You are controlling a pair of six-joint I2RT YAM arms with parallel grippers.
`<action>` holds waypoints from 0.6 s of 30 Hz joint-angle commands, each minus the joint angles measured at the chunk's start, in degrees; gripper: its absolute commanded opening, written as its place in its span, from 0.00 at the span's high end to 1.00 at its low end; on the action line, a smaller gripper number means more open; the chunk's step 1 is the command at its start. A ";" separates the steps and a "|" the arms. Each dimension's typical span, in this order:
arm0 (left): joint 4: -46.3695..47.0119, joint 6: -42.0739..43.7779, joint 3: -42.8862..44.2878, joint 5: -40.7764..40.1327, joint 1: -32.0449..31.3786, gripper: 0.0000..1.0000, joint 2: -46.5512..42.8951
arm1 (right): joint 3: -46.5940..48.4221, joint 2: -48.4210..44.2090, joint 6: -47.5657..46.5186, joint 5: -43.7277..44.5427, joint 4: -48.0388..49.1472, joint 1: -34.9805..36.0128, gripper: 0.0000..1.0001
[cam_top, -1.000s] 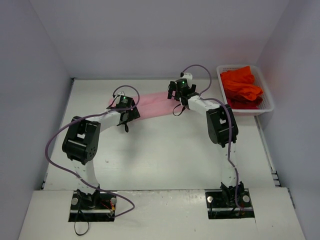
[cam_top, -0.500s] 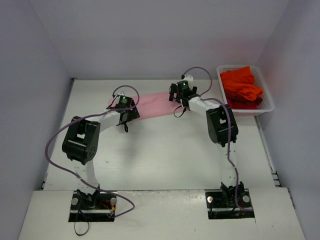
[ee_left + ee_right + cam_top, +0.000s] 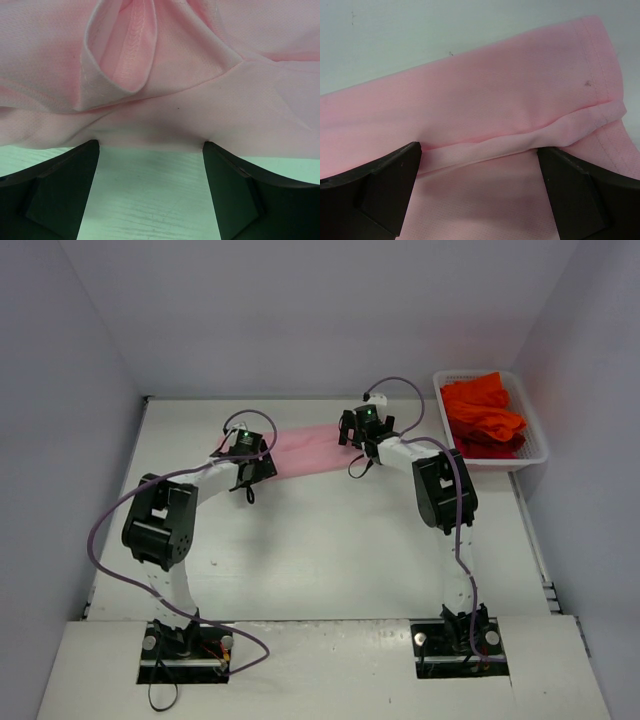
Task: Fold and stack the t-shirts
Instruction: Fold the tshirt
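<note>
A light pink t-shirt lies flat across the far middle of the table, stretched between the two wrists. My left gripper is open at its near edge, fingers spread over bare table just short of the cloth, where a sleeve fold stands up. My right gripper is open right above the shirt's right end, its fingers either side of a folded hem ridge. Nothing is pinched in either one. Orange-red t-shirts sit heaped in the white basket at the far right.
The table's white walls close in the back and both sides. A purple cable loops from each arm, the left cable hanging wide over the table's left part. The basket stands against the right wall.
The right wrist has barely moved over the pink shirt. The left wrist has shifted a touch to the left. Both grippers stayed open.
</note>
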 commanded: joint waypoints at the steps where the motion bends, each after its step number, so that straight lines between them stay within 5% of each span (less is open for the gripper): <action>1: -1.00 1.73 4.06 -1.71 0.64 0.19 -5.22 | -0.82 -3.73 0.11 1.15 0.55 -0.71 0.00; 18: -1.62 3.66 7.23 -3.20 2.39 0.19 -3.91 | -3.45 -4.52 0.20 0.98 1.08 -0.89 0.00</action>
